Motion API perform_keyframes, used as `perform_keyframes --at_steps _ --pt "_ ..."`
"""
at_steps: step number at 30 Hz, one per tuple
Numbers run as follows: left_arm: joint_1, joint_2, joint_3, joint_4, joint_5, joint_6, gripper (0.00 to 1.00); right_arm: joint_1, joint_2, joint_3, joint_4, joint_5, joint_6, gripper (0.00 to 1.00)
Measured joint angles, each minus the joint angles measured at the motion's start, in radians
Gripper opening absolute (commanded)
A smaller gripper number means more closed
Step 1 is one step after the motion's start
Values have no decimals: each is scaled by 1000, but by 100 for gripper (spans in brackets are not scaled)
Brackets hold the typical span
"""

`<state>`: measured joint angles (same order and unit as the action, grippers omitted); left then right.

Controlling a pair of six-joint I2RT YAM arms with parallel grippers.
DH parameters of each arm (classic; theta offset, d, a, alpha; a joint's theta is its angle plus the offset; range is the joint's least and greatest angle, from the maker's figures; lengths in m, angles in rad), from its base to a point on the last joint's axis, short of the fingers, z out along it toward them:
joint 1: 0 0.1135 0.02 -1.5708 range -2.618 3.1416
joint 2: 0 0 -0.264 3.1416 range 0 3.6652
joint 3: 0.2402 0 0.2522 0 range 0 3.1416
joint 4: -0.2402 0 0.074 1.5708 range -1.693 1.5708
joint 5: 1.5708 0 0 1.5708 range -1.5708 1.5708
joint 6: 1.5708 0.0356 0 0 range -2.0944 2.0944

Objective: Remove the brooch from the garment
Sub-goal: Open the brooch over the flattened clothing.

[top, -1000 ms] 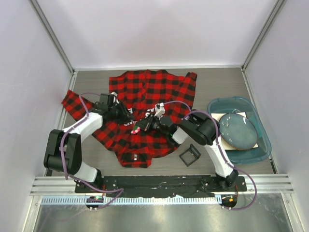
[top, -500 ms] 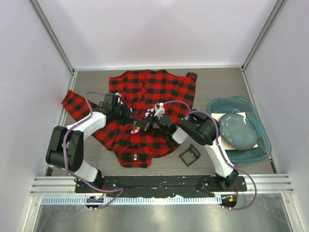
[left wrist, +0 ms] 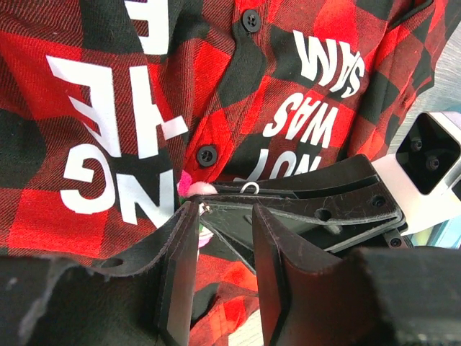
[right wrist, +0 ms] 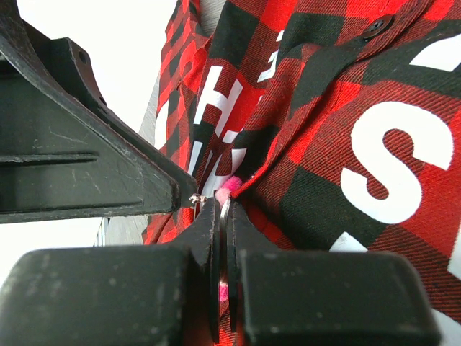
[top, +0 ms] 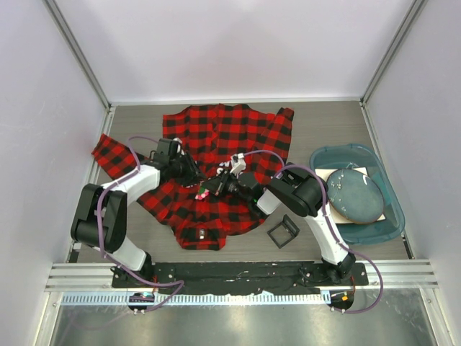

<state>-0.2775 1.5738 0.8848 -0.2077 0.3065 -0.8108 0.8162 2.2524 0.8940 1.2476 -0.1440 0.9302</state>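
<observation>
The left arm (top: 130, 184) and right arm (top: 324, 241) match: white shell links between bulky black joints, each trailed by a looping purple cable (top: 132, 151). The left gripper (top: 193, 175) and right gripper (top: 210, 190) are matte black, and their flat fingers (right wrist: 205, 238) are scuffed and dusty. A white housing (left wrist: 425, 169) with a black face carries two dark screws.

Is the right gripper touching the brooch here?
Touching. The right wrist view shows the right gripper shut on the brooch: pink petals show in the slit between its closed jaws and just past their tips.
</observation>
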Motion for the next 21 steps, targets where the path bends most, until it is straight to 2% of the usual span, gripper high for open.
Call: perform_keyframes --at_steps 16,21 --pt "-19 9 11 11 -8 -21 40 0 0 0 0 0 0 1" --pt "-45 10 11 17 -13 -24 44 0 0 0 0 0 0 1"
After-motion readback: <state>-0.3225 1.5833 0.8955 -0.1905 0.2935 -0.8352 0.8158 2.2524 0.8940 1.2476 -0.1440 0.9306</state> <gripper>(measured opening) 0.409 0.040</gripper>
